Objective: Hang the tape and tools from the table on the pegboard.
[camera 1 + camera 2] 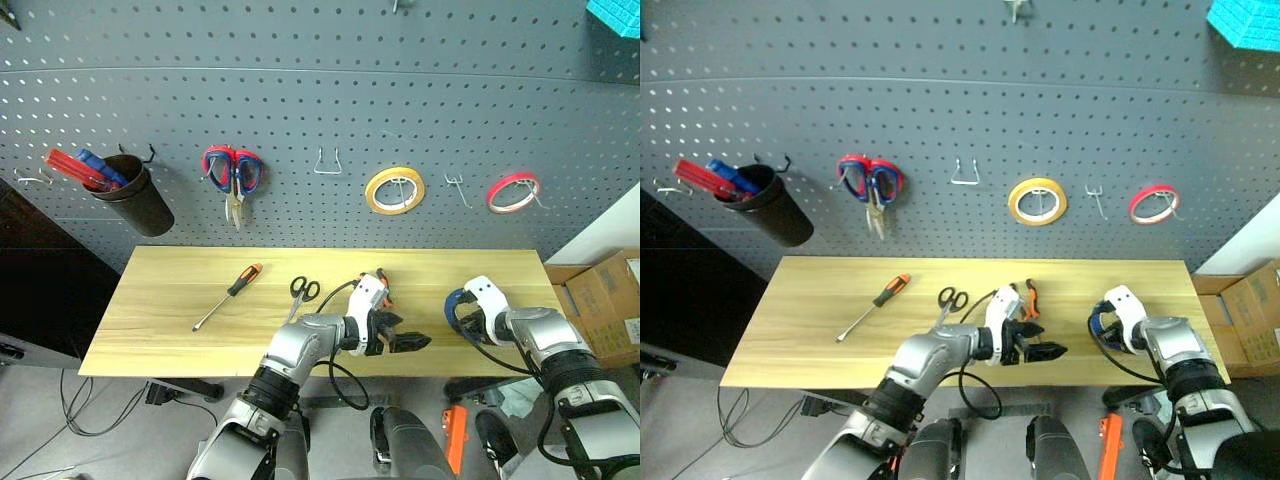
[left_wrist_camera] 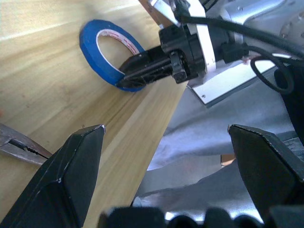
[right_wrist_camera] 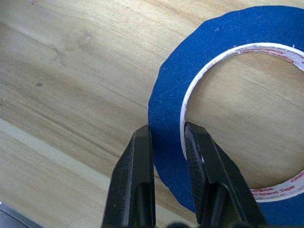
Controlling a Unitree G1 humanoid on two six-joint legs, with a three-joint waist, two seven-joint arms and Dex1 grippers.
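The blue tape [image 3: 166, 90] lies flat on the light wood table [image 1: 170, 330] near its right front edge. My right gripper [image 3: 166, 128] is shut on the tape's wall, one finger inside the ring and one outside. My left gripper [image 1: 405, 342] hovers open over the table's front edge, left of the tape, holding nothing. The pliers [image 1: 384, 284] lie just behind the left hand. Black-handled scissors [image 1: 303, 293] and the orange-and-black screwdriver [image 1: 228, 297] lie further left on the table. The dark grey pegboard [image 1: 320, 90] rises behind the table.
On the pegboard hang a yellow roll [image 1: 394, 190], a red roll [image 1: 513, 192], red-and-blue scissors [image 1: 233, 175] and a black cup [image 1: 135, 198]. Bare hooks [image 1: 327, 163] [image 1: 455, 185] sit between them. A cardboard box [image 1: 610, 300] stands at the right.
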